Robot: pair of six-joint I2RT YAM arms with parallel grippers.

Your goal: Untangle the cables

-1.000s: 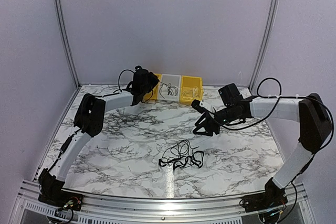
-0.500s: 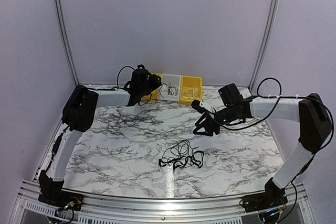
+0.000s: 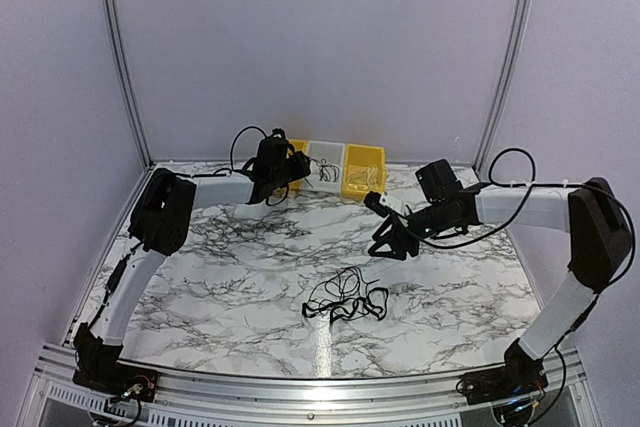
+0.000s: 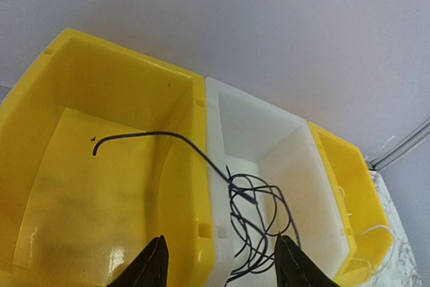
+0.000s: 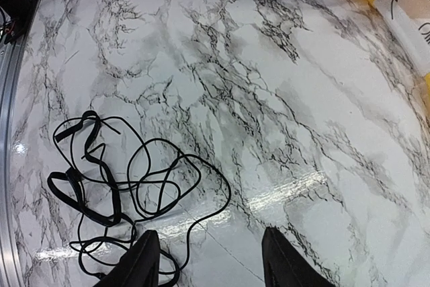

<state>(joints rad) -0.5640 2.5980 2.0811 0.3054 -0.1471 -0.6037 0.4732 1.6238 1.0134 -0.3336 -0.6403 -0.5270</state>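
Note:
A loose tangle of thin black cables (image 3: 345,299) lies on the marble table (image 3: 250,267) near the front centre; in the right wrist view the tangle (image 5: 114,186) sits to the left of my fingers. My right gripper (image 3: 385,234) (image 5: 208,260) hovers open behind and to the right of it, holding nothing. My left gripper (image 3: 283,165) (image 4: 222,267) is open over the bins at the back. Below it a dark cable (image 4: 269,213) lies coiled in the white bin (image 4: 295,146), one end draped over the wall into the left yellow bin (image 4: 80,166).
Three bins stand in a row against the back wall: yellow (image 3: 298,150), white (image 3: 325,155), yellow (image 3: 365,167). The right yellow bin (image 4: 349,173) holds a thin pale cord. Metal rails edge the table's front (image 3: 320,387).
My left gripper has opened over the bins, and the left arm's elbow swung out and back. The right arm and the tangle on the table have not moved.

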